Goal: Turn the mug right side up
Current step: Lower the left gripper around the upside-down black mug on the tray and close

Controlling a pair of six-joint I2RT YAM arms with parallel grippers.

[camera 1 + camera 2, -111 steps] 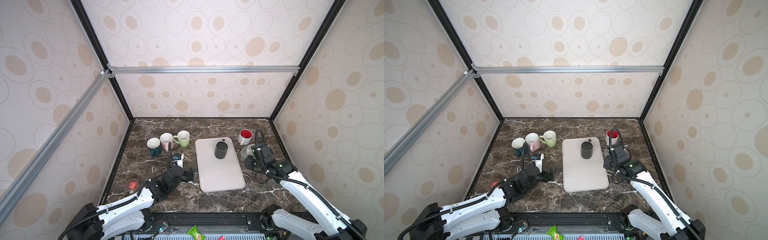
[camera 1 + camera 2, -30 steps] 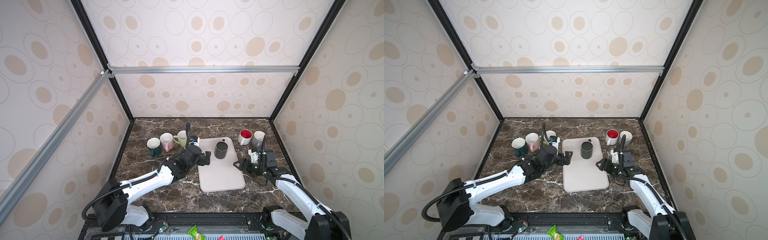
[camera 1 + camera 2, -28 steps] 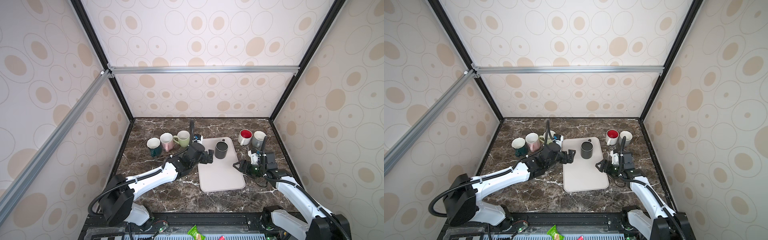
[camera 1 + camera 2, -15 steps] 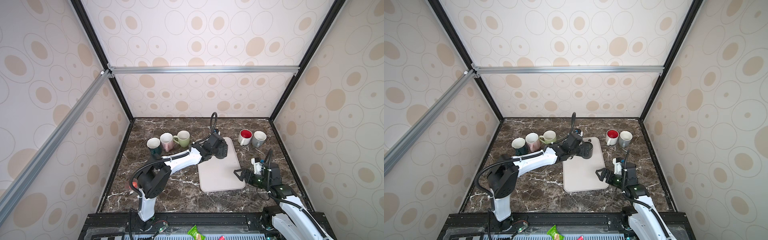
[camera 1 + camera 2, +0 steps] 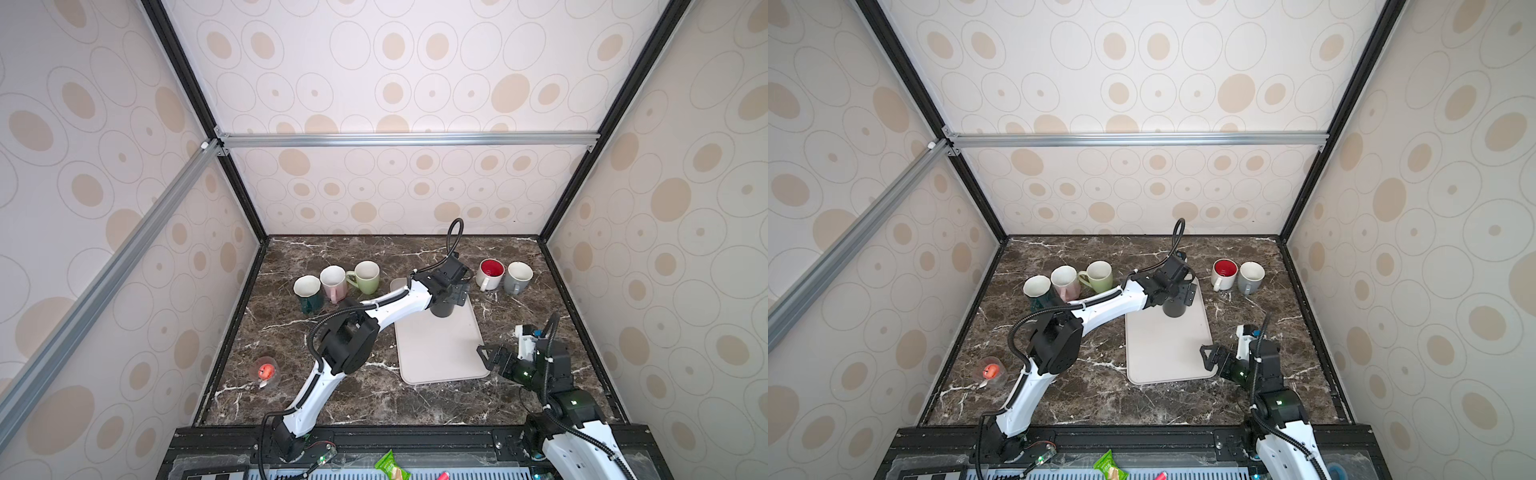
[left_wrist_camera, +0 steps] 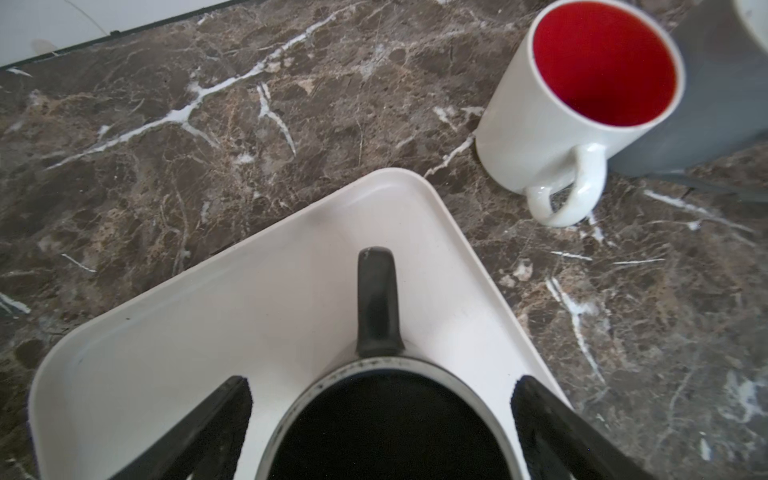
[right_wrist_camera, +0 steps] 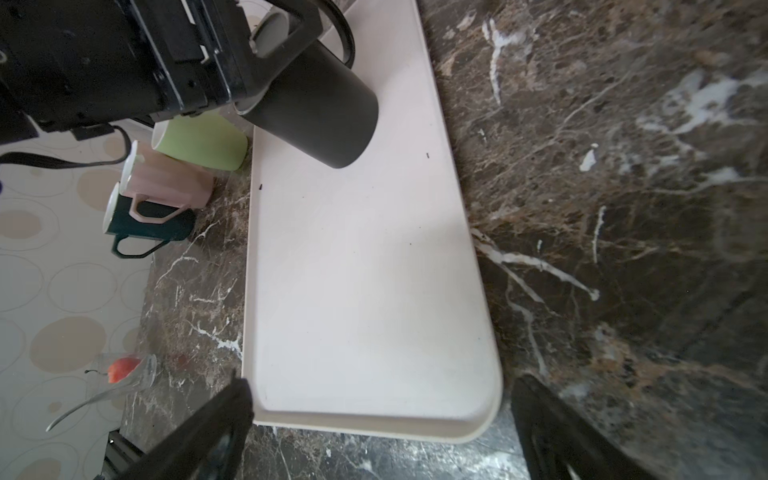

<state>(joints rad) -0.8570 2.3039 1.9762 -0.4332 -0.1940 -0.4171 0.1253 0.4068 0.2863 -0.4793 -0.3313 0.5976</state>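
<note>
We are holding our left tool [image 5: 453,291] spread wide around the black mug [image 5: 441,309] (not touching it) at the far end of the tray [image 5: 440,353]; our right tool [image 5: 487,357], also apart, is hovering by its near right corner.

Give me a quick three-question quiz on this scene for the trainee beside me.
1. True or false: the left gripper has its fingers shut on the dark mug.
2. The dark mug stands on: A) the marble, B) the tray, C) the green mug.
3. How many mugs stand right of the tray in both top views?
Key: 1 false, the fingers stand open on either side of it. 2 B. 3 two, the red-lined mug and the grey mug.
</note>
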